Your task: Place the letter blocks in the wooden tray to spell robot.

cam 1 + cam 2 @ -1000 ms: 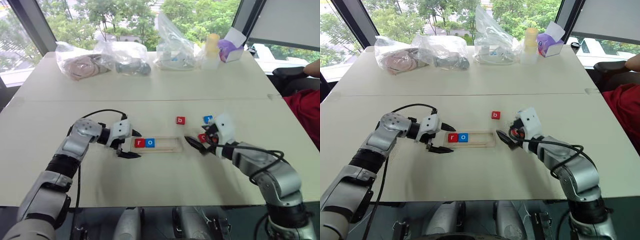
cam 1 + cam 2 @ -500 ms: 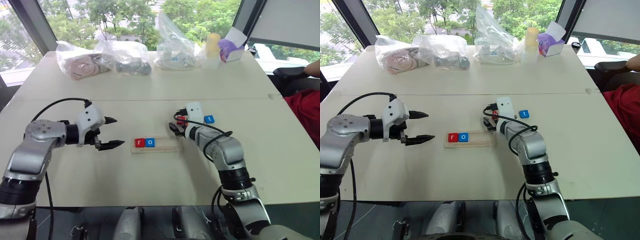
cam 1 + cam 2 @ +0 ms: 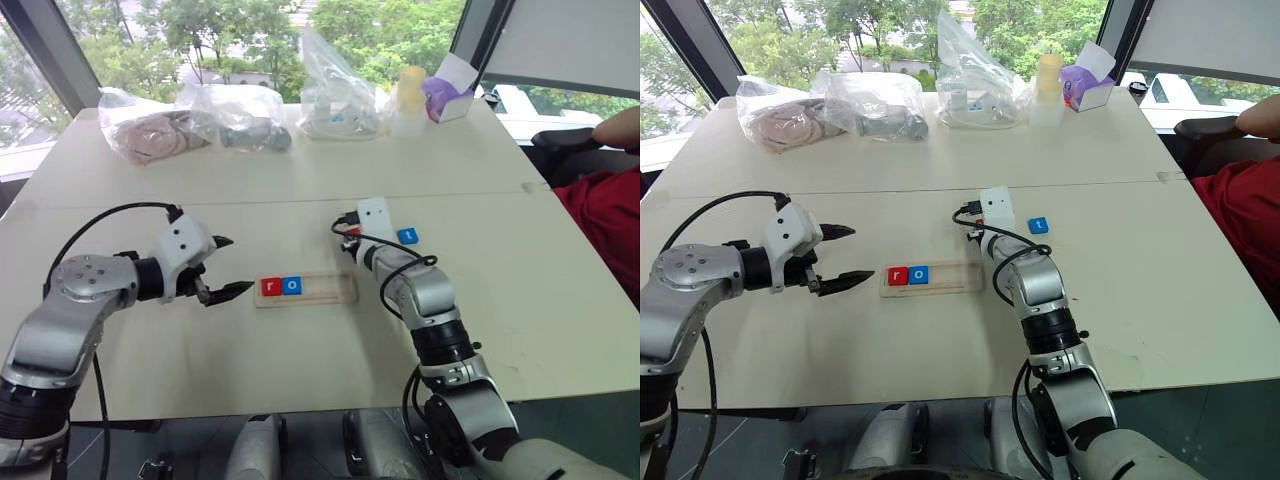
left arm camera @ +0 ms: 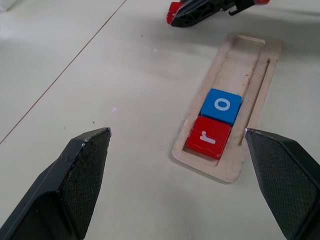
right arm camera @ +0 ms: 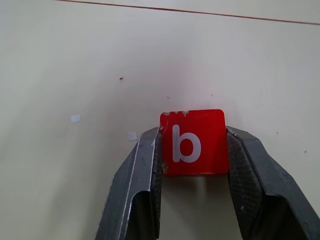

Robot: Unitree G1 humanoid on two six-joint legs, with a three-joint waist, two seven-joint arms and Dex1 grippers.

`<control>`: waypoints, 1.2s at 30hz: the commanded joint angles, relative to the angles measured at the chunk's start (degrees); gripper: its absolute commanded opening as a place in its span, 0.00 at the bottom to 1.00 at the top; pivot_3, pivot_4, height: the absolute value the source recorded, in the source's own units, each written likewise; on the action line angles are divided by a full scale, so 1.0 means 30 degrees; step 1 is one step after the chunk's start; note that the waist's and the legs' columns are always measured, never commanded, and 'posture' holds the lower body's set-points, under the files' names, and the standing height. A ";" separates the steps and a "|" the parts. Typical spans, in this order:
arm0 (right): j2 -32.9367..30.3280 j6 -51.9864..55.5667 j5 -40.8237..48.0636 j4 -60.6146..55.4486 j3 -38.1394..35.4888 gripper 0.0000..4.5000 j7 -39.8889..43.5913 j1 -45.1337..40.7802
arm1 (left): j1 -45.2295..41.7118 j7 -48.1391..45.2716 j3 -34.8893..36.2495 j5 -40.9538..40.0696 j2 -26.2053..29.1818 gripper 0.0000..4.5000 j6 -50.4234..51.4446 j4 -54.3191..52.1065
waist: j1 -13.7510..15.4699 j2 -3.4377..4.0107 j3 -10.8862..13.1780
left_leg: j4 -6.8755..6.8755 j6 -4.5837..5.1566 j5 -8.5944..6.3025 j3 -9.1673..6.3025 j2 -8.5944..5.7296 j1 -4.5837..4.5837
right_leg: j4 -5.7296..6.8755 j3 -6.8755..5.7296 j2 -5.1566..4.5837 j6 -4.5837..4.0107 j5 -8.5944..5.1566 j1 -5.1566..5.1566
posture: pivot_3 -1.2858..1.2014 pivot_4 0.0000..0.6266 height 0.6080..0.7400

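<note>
On the pale cream worktop (image 3: pixel 300 190) lies the long, narrow light-wood tray with a raised rim (image 3: pixel 328 290). At its left end sit two small square tiles side by side and touching: a red tile with a white "r" (image 3: pixel 271 287) at the very end, and a blue tile with a white "o" (image 3: pixel 291 286) next to it. The remaining length of the tray holds no tile.

The right hand (image 5: pixel 192 150) reaches over the worktop just beyond the tray's right end, and its two black fingers (image 5: pixel 250 165) press against the two opposite sides of a red square tile with a white "b" (image 5: pixel 192 140). The tile is clamped between them close to the worktop; whether it touches the surface cannot be told. A blue tile with a white "t" (image 3: pixel 407 236) lies flat on the worktop just to the right of that hand, apart from the tray.

The left hand (image 3: pixel 222 268) hangs above the worktop to the left of the tray, near its left end but not touching it. Its two black fingers (image 4: pixel 75 180) are spread wide with nothing between them, pointing toward the tray.

Along the far edge of the worktop stand several clear plastic bags with contents (image 3: pixel 250 115), a pale yellow bottle (image 3: pixel 409 90) and a purple tissue box (image 3: pixel 445 95). A person's arm and red clothing (image 3: pixel 605 200) show at the right edge.
</note>
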 commanded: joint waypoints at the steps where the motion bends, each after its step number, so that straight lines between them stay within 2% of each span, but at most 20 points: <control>1: -0.2162 -0.1799 -0.1363 -0.2363 0.0664 0.26 0.1067 0.1058 | -0.0760 -0.0358 -0.0675 -0.0464 -0.0036 1.00 -0.0212 -0.0613 | 0.0106 0.0005 0.0003 | 0.0001 0.0000 0.0000 0.0001 -0.0004 -0.0008 | -0.0004 0.0000 -0.0004 0.0001 -0.0001 -0.0002 | 0.52 0.24 1.00; 4: -0.3071 -0.1234 -0.0434 -0.6577 -0.1023 0.26 0.1653 0.3045 | -0.1143 -0.0889 -0.1868 -0.0952 -0.0465 1.00 -0.0094 -0.1137 | 0.0353 0.0009 0.0006 | -0.0002 -0.0002 0.0000 0.0001 -0.0038 -0.0069 | -0.0027 -0.0008 -0.0038 0.0024 -0.0013 -0.0022 | 0.52 0.24 1.00; 7: -0.3297 0.1322 -0.0056 -1.0774 -0.2746 0.26 0.1375 0.5024 | -0.1546 -0.1122 -0.2840 -0.1126 -0.1009 1.00 -0.0188 -0.1146 | 0.0463 0.0004 0.0009 | -0.0025 0.0000 -0.0003 0.0014 -0.0036 -0.0103 | -0.0043 0.0021 -0.0039 0.0043 -0.0012 -0.0071 | 0.52 0.24 1.00; 12: -0.0672 0.7027 -0.0148 -1.6457 -0.6036 0.26 -0.0452 0.8048 | -0.2675 -0.1560 -0.4070 -0.0865 -0.1766 1.00 -0.0679 0.0079 | 0.0505 0.0007 0.0004 | -0.0041 0.0000 -0.0002 0.0001 -0.0019 -0.0088 | 0.0006 -0.0007 0.0038 -0.0001 -0.0033 -0.0085 | 0.52 0.24 1.00; 16: 0.0699 0.8351 -0.0705 -1.7174 -0.6293 0.26 -0.1443 0.9398 | -0.3459 -0.2096 -0.4707 -0.0707 -0.2027 1.00 -0.1164 0.0992 | 0.0415 0.0009 0.0004 | -0.0035 -0.0002 0.0000 0.0007 -0.0012 -0.0057 | 0.0013 0.0007 0.0042 -0.0059 -0.0049 -0.0089 | 0.52 0.24 1.00; 21: 0.2228 0.8677 -0.0846 -1.6298 -0.6472 0.26 -0.2018 0.8978 | -0.4133 -0.2564 -0.5343 -0.0318 -0.2263 1.00 -0.1806 0.1932 | 0.0286 0.0010 0.0005 | -0.0027 -0.0005 0.0002 0.0018 -0.0012 -0.0060 | 0.0010 0.0019 0.0034 -0.0081 -0.0057 -0.0090 | 0.52 0.24 1.00; 22: 0.2209 0.8869 -0.0851 -1.6235 -0.6480 0.49 -0.2002 0.8961 | -0.4190 -0.2606 -0.5367 -0.0255 -0.2282 1.00 -0.1896 0.2073 | 0.0248 0.0010 0.0005 | -0.0028 -0.0005 0.0002 0.0018 -0.0012 -0.0061 | 0.0008 0.0019 0.0030 -0.0076 -0.0057 -0.0089 | 0.52 0.24 1.00; 24: 0.2197 0.9189 -0.0817 -1.6194 -0.6583 0.66 -0.1971 0.8937 | -0.4242 -0.2666 -0.5382 -0.0191 -0.2291 1.00 -0.2002 0.2230 | 0.0202 0.0009 0.0004 | -0.0032 -0.0005 0.0002 0.0016 -0.0015 -0.0069 | 0.0004 0.0019 0.0023 -0.0027 -0.0042 -0.0090 | 0.52 0.24 1.00; 27: 0.1112 0.9784 -0.0844 -1.6610 -0.6518 1.00 -0.1592 0.8698 | -0.4171 -0.2790 -0.5264 -0.0205 -0.2152 1.00 -0.2101 0.2381 | 0.0152 0.0008 0.0004 | -0.0035 -0.0005 0.0002 0.0010 -0.0013 -0.0074 | 0.0004 0.0018 0.0017 -0.0018 -0.0041 -0.0089 | 0.52 0.24 1.00; 29: -0.0383 0.9638 -0.0694 -1.7102 -0.6705 1.00 -0.0795 0.8292 | -0.4071 -0.2895 -0.5015 -0.0298 -0.1948 1.00 -0.2039 0.2435 | 0.0156 0.0013 0.0008 | -0.0034 -0.0005 0.0002 0.0007 -0.0014 -0.0074 | 0.0003 0.0018 0.0016 -0.0018 -0.0041 -0.0088 | 0.52 0.24 1.00; 32: -0.3696 0.6919 0.0888 -1.5810 -0.7886 1.00 0.2632 0.7173 | -0.4098 -0.3171 -0.4278 -0.1044 -0.1722 1.00 -0.1471 0.2609 | 0.0114 0.0012 0.0020 | -0.0026 -0.0005 0.0002 0.0025 -0.0026 -0.0077 | -0.0008 0.0025 -0.0004 -0.0023 -0.0046 -0.0088 | 0.52 0.24 1.00; 34: -0.6118 0.5061 0.2056 -1.4119 -0.7779 1.00 0.5648 0.6847 | -0.4127 -0.3311 -0.4192 -0.1019 -0.1609 1.00 -0.1737 0.2729 | 0.0031 0.0009 0.0018 | -0.0012 -0.0004 0.0002 0.0037 -0.0028 -0.0067 | -0.0020 0.0025 0.0005 -0.0024 -0.0045 -0.0074 | 0.52 0.24 1.00; 36: -0.9665 0.1264 0.2616 -1.1392 -0.7177 1.00 1.0273 0.7217 | -0.4180 -0.3769 -0.4290 -0.1116 -0.1343 1.00 -0.1805 0.2652 | 0.0039 0.0002 0.0020 | -0.0023 -0.0002 0.0001 0.0061 -0.0034 -0.0050 | -0.0033 0.0012 0.0031 -0.0020 -0.0044 -0.0040 | 0.52 0.24 1.00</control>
